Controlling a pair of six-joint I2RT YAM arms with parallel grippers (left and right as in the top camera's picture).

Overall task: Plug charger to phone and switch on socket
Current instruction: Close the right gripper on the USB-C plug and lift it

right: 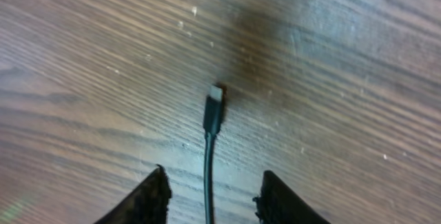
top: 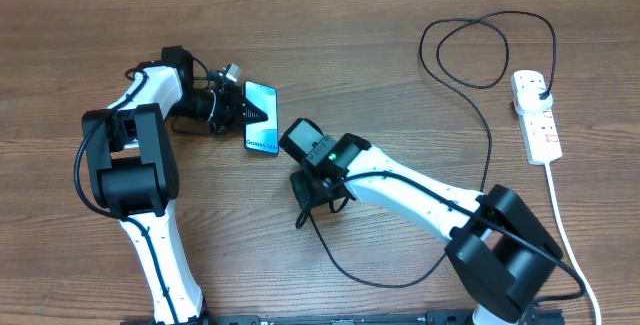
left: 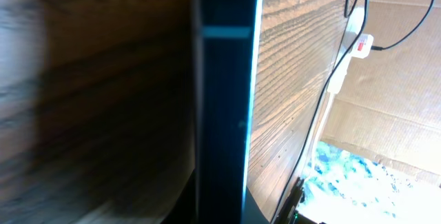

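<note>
While the socket (top: 536,117) lies far on the robot's right, long axis front to back, you'll find the phone (top: 262,117) left of centre, likewise lengthwise front to back with its "Galaxy S24" end nearer the robot, the left gripper (top: 244,109) seemingly clamped on its edge. Your right gripper (right: 212,176) stands partly open astride the charger (right: 208,158), touching neither side; its connector tip (right: 216,94) points away from the fingers (right: 148,200).
</note>
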